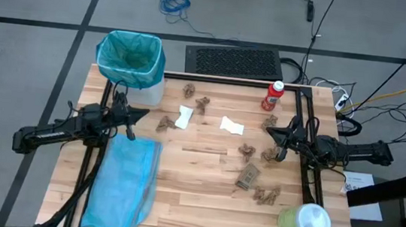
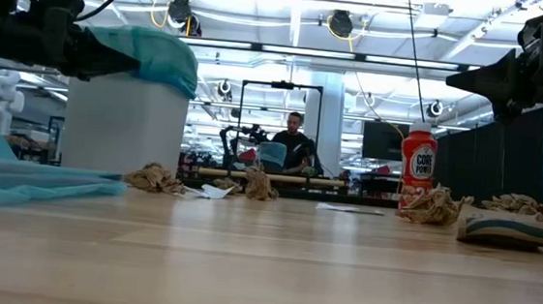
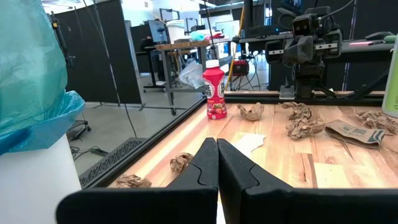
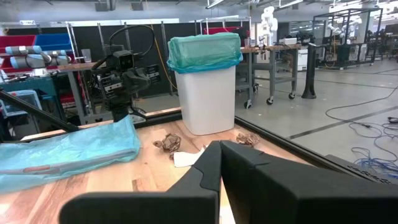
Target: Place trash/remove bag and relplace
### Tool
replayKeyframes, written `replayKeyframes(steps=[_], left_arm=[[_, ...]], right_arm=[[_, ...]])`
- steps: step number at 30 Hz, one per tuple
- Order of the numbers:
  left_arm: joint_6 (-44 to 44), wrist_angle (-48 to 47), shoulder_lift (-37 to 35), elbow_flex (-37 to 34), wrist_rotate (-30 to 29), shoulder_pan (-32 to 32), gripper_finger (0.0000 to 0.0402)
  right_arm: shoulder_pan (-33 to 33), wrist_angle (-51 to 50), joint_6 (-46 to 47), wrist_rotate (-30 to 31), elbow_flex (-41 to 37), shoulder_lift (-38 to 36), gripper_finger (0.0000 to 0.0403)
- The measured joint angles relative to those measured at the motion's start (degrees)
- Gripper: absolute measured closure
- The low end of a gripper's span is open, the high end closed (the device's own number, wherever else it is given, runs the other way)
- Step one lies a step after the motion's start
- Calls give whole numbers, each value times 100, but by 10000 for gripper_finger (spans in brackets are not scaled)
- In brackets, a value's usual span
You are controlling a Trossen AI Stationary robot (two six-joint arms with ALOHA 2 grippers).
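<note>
A white bin [image 4: 205, 99] stands at the table's far left corner, with the teal bag [image 1: 129, 57] lining it and folded over its rim. A paler sky-blue bag [image 1: 124, 184] lies flat on the table's near left part. The trash, several crumpled brown paper scraps [image 1: 249, 175] and two white ones [image 1: 184, 117], is scattered over the middle and right of the table. My left gripper [image 1: 144, 113] hangs shut above the table beside the bin. My right gripper [image 1: 268, 129] hangs shut over the right side. Both point level toward the middle with nothing between their fingers.
A red bottle [image 1: 273, 96] stands near the far edge at the right. A pale-green container with a white top [image 1: 305, 221] stands at the near right corner. A black mat [image 1: 233, 60] lies on the floor beyond the far edge. A person [image 2: 294, 139] sits far behind.
</note>
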Motion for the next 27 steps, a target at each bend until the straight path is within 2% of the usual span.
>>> replayKeyframes(steps=[12,16,19,27], left_arm=[[-33,331,0,-1,31,0,401],[-225,391,1,51,617,-2,401],[-623,303,124,182,826,0,397],[-1240,-539,848,227,809,0,343]], right_arm=[[1,0,0,1,1,1,403],[0,0,-1,0,0,0,403],[0,0,-2,2,0,0,403],[1,0,0,0,2,0,403]])
